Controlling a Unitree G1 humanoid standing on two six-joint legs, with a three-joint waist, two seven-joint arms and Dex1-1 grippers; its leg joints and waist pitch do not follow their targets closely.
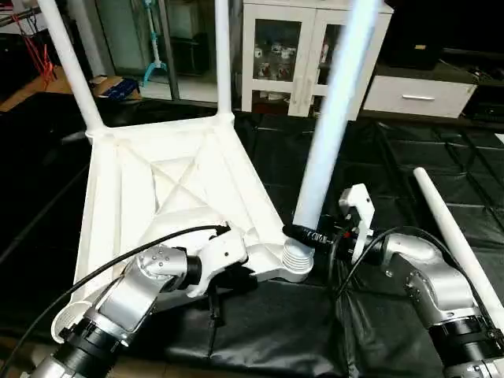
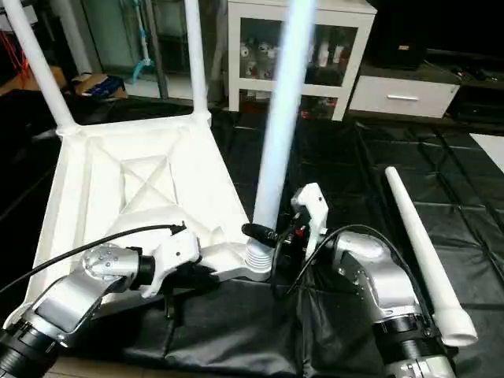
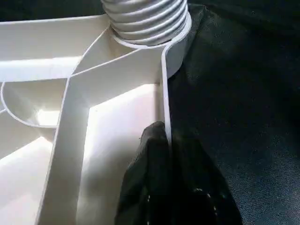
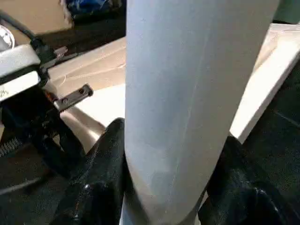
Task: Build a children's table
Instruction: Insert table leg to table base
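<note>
The white tabletop (image 1: 142,181) lies upside down on the black mat, ribbed side up. Two white legs (image 1: 71,63) (image 1: 223,55) stand in its far corners. A third leg (image 1: 335,102) stands upright with its threaded end (image 3: 147,18) in the near right corner socket (image 1: 295,264). My right gripper (image 1: 303,234) is closed around this leg just above the threads, a black finger (image 4: 101,164) on either side. My left gripper (image 3: 166,140) is shut on the tabletop's thin rim wall beside that socket. A fourth leg (image 1: 457,236) lies loose on the mat to the right.
A white glass-door cabinet (image 1: 307,55) and a low white drawer unit (image 1: 417,94) stand behind the mat (image 1: 276,331). A box (image 1: 114,85) and other clutter sit at the back left. Cables run along both my forearms.
</note>
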